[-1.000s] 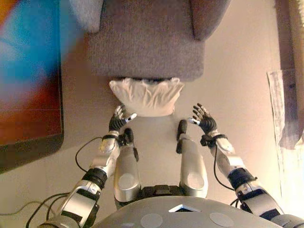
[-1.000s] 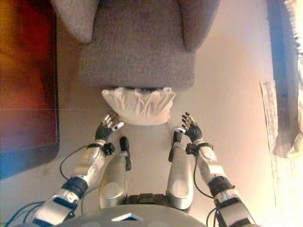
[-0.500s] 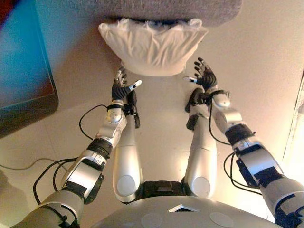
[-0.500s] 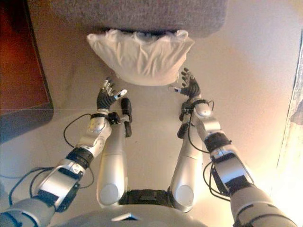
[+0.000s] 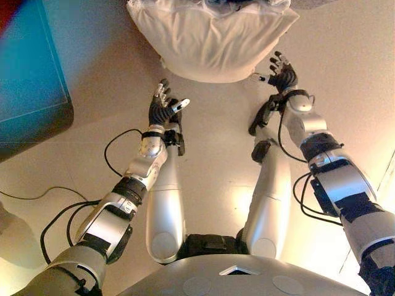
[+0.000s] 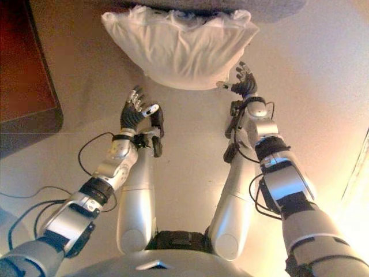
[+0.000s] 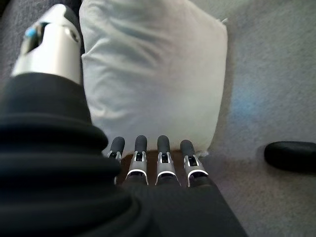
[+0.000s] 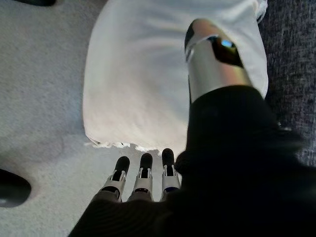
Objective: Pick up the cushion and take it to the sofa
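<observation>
A white cushion (image 5: 213,37) lies on the pale floor, leaning against the front of the grey sofa (image 6: 277,7). It also shows in the left wrist view (image 7: 153,69) and the right wrist view (image 8: 143,74). My left hand (image 5: 164,108) is open, fingers straight, just short of the cushion's near left corner and not touching it. My right hand (image 5: 282,74) is open at the cushion's near right corner, fingertips close to its edge. Neither hand holds anything.
A dark-edged rug or mat (image 5: 31,80) lies to the left of the cushion. Pale floor (image 5: 210,154) spreads around the cushion and between my arms.
The view has shifted forward and down, so the cushion now sits at the top edge. Both hands have reached closer to the cushion's near corners, still open.
</observation>
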### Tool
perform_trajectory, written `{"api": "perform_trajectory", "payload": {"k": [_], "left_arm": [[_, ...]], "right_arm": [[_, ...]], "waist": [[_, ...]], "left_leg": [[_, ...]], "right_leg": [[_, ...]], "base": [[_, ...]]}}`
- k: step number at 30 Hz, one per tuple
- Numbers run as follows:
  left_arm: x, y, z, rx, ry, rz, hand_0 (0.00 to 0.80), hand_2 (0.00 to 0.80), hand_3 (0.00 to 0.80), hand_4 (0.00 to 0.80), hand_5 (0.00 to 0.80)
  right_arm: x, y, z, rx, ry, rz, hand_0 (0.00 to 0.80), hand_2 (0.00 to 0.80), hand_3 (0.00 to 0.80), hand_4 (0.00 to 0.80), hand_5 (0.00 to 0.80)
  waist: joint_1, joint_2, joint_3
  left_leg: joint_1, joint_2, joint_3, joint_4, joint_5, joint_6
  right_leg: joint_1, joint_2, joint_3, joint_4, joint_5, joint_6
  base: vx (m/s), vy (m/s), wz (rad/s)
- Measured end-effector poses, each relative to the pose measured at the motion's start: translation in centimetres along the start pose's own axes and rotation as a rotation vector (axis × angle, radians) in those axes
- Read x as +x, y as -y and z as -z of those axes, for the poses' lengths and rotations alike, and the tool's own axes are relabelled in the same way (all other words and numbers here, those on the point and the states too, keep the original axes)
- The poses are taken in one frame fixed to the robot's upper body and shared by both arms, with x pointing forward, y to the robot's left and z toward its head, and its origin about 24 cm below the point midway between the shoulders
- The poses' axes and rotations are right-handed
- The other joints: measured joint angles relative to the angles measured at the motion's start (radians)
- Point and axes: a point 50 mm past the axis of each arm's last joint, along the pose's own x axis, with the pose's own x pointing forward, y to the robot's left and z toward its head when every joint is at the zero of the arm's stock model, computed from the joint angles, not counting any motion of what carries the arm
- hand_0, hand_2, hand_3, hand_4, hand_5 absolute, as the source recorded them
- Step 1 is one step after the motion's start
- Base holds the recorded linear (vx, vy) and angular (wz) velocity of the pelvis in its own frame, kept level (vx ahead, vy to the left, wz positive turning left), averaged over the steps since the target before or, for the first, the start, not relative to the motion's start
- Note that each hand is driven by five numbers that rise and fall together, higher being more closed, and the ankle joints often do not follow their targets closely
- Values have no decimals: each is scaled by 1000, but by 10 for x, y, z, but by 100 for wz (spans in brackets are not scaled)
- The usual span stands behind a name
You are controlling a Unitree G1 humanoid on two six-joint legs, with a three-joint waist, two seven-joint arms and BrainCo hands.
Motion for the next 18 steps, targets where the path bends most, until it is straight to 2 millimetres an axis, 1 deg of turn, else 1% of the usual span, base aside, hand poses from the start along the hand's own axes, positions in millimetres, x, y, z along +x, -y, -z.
{"api": "perform_trajectory", "payload": {"k": [3, 7, 11, 14, 16, 18], "left_arm": [[1, -2, -1, 1, 6, -56, 0, 0, 0, 0, 0], [6, -2, -9, -1, 28, -95, 0, 0, 0, 0, 0], [19, -1, -24, -13, 71, -107, 0, 0, 0, 0, 0], [26, 3, -38, -33, 114, -88, 0, 0, 0, 0, 0], [27, 3, -40, -48, 123, -67, 0, 0, 0, 0, 0], [25, 2, -37, -68, 108, -56, 0, 0, 0, 0, 0]], "right_arm": [[4, 4, -12, 43, 14, 71, 0, 0, 0, 0, 0], [6, 8, -15, 51, 7, 115, 0, 0, 0, 0, 0], [8, 6, -23, 54, 18, 111, 0, 0, 0, 0, 0], [11, 12, -33, 48, 31, 121, 0, 0, 0, 0, 0], [11, 18, -39, 69, 40, 120, 0, 0, 0, 0, 0], [12, 21, -38, 112, 32, 112, 0, 0, 0, 0, 0]], "waist": [[7, 2, 0], [22, 3, 0], [17, 3, -1], [13, 3, -1], [14, 4, 0], [15, 5, 0]], "left_leg": [[-38, -2, -6, 22, -1, 0], [-64, -1, -6, 46, -8, 3], [-79, 3, -1, 76, -25, 10], [-95, 1, 10, 86, -29, 15], [-103, 1, 18, 89, -32, 19], [-104, -2, 19, 91, -34, 19]], "right_leg": [[-33, -1, 1, 12, -1, 0], [-57, -1, 7, 26, -1, 0], [-70, 1, 20, 34, 1, 4], [-88, 1, 33, 32, 6, 11], [-100, 0, 40, 32, 8, 14], [-101, 1, 40, 33, 11, 10]], "base": [[-17, 13, 1], [-11, 44, -3], [1, 24, -8], [3, 19, -5], [0, 3, -5], [0, 0, 0]]}}
